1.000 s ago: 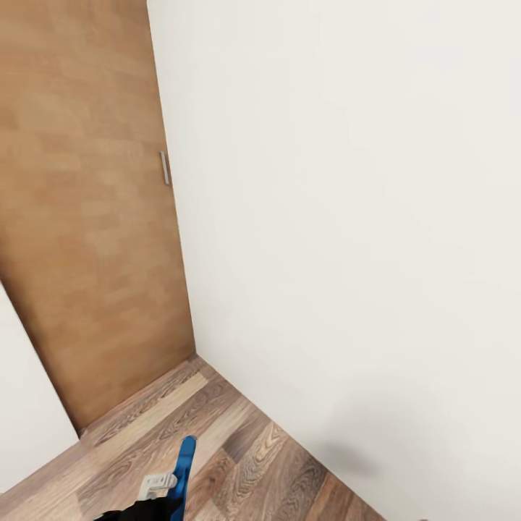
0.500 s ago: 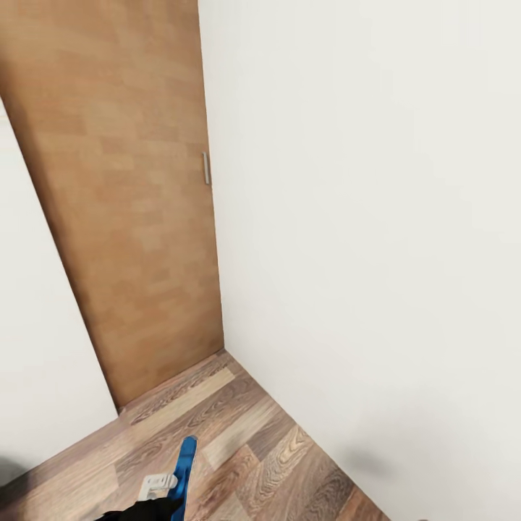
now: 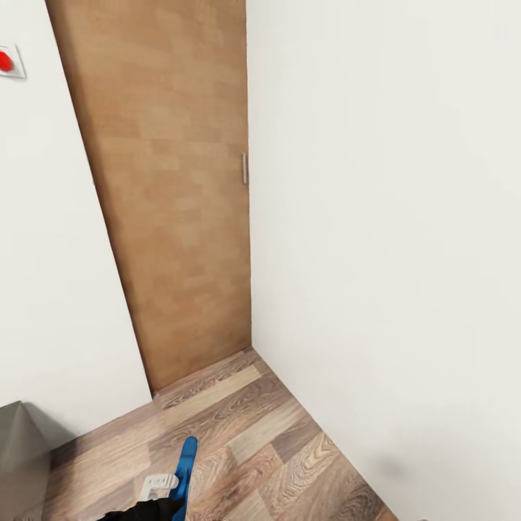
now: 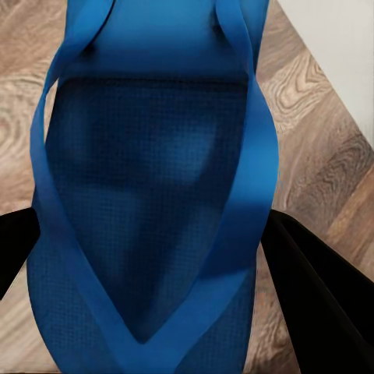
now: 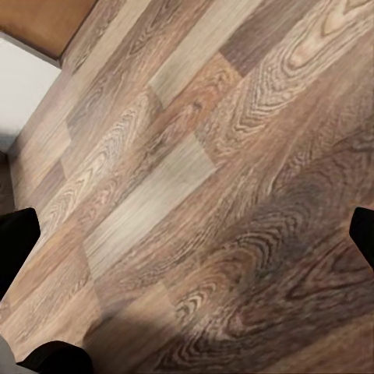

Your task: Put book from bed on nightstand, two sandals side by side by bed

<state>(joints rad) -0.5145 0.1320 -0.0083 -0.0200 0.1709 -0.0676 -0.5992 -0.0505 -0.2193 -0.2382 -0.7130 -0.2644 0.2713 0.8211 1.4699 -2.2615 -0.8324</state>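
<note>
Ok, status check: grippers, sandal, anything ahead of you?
Left gripper shut on blue sandal, held off the floor. Right gripper open, nothing between its fingers. Ahead: brown door and white wall corner, wood floor.

The head camera has swung left (things unmoved): a red wall button [image 3: 6, 61] and grey object [image 3: 18, 441] have entered.
</note>
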